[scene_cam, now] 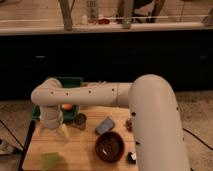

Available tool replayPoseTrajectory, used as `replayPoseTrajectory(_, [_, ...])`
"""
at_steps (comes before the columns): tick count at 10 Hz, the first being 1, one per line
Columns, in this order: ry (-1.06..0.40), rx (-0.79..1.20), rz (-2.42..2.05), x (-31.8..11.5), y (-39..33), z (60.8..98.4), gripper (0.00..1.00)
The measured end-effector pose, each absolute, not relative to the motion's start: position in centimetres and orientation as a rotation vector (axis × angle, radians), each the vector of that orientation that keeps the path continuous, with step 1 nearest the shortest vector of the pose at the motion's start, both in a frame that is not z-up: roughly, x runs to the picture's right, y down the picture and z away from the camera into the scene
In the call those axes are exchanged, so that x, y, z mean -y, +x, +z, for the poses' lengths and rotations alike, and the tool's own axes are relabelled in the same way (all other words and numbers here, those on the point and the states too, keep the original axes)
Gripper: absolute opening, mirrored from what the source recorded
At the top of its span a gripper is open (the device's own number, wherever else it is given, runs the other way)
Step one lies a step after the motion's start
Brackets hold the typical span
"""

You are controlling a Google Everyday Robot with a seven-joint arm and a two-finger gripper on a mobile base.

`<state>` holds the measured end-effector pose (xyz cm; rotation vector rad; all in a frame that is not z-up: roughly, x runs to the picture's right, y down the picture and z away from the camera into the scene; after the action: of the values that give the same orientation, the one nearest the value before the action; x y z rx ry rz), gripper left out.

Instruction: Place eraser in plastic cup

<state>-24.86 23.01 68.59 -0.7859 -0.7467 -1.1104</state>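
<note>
Pale green block [51, 160], likely the eraser, is lying near-left on the wooden table [80, 150], shifting toward the near edge. The gripper [61, 131] is hanging just beyond it, jaws apart and empty. It is staying raised and open as the block shifts.

**A robot test space dressed as a kitchen**

A long pale countertop [125, 27] over dark cabinet fronts [100, 60] carries a clear bottle [91, 10] — kitchen fittings. Yet a black cable [197, 136] trails across the speckled floor [195, 107], and a white robot arm [100, 95] reaches over the wooden bench [80, 150] — its gripper [61, 131] near the bench's left edge.
</note>
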Motion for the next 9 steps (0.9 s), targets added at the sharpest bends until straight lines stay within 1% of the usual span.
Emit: replayPoseTrajectory(9, [-0.766,0.749,-1.111,-22.86,-24.86,68.41,0.79])
